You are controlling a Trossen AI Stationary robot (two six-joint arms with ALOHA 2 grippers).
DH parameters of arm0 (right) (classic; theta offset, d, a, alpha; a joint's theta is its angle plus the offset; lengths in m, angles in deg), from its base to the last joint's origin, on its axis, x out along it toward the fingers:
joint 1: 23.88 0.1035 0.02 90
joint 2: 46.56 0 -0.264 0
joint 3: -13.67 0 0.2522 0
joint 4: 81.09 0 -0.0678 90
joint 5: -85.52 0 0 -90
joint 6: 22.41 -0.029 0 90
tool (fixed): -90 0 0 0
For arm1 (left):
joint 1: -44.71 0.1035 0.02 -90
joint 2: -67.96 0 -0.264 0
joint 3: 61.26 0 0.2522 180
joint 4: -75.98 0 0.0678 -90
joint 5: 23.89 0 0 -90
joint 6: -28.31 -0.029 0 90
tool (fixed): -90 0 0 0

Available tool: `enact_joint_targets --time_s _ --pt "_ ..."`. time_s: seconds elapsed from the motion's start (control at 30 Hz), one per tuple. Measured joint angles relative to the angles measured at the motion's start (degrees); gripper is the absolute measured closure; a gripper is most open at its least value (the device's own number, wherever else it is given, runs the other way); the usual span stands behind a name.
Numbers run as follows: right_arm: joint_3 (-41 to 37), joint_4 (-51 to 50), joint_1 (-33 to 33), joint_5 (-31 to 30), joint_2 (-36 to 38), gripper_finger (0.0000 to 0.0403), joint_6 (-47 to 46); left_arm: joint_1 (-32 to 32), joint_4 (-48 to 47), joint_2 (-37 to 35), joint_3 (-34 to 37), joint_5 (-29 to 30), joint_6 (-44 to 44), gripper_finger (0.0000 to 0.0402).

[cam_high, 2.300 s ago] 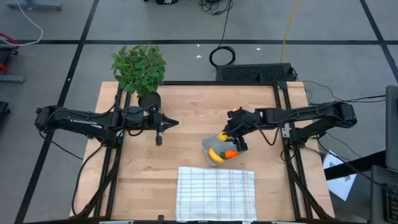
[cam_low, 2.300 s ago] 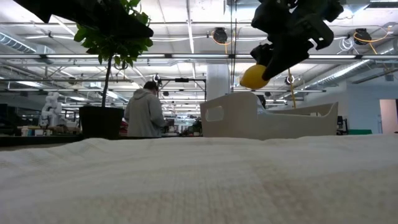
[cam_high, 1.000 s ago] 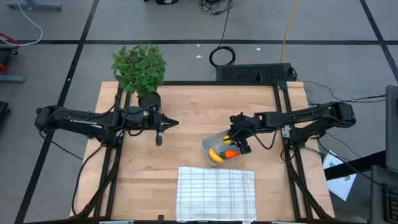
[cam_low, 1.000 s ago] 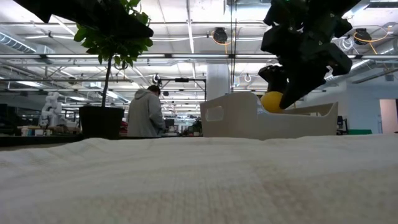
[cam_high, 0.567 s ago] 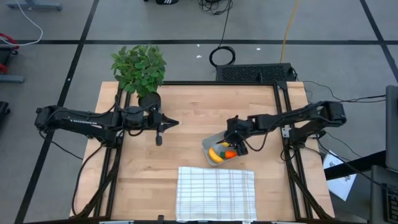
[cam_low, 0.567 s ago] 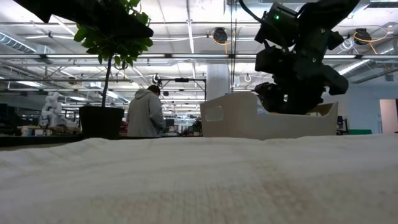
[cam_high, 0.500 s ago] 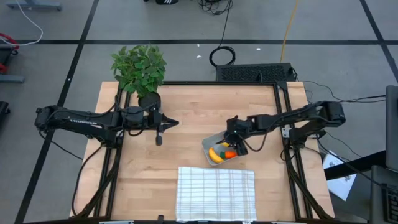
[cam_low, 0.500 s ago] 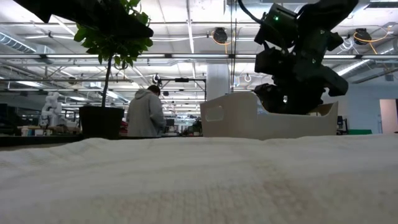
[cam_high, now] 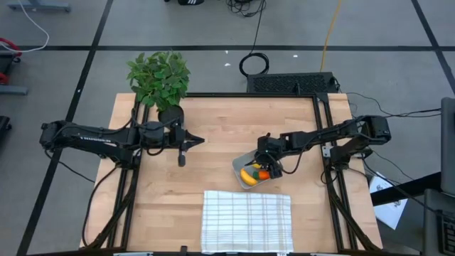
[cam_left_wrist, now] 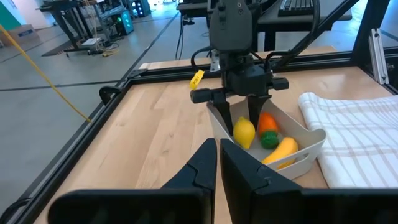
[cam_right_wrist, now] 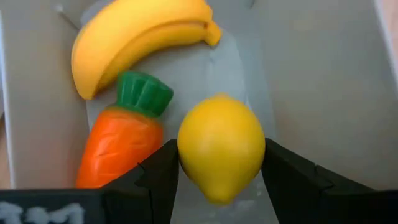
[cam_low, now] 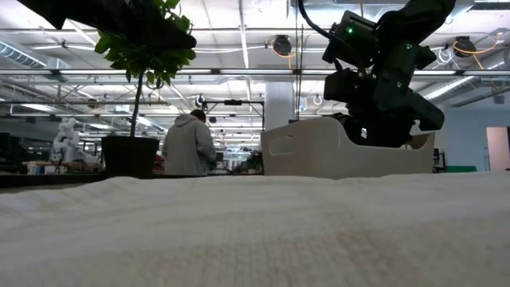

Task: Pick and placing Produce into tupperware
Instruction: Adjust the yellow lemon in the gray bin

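Lowered into the tupperware (cam_high: 245, 176) since a moment ago, right tool (cam_left_wrist: 244, 122) pinches the lemon (cam_right_wrist: 221, 145); left tool (cam_high: 182, 158) hangs pressed together.

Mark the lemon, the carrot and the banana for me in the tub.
lemon (cam_right_wrist: 221, 146), right wrist view, middle of its yellow body.
carrot (cam_right_wrist: 118, 146), right wrist view, orange body below the green top.
banana (cam_right_wrist: 134, 38), right wrist view, middle of its curve.

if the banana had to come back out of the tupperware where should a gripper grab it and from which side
Judging from its pose, grip the banana across its thick middle, coming straight down from above. It lies flat along one end of the tupperware, the carrot close beside it, so a side approach looks blocked by wall and neighbour.
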Motion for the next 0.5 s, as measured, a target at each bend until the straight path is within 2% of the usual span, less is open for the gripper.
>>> enact_joint_targets --time_s 0.5 --pt "0.0 -0.4 0.0 0.0 0.0 0.0212 -1.0 0.0 -0.7 0.0 0.0 0.0 0.1 0.0376"
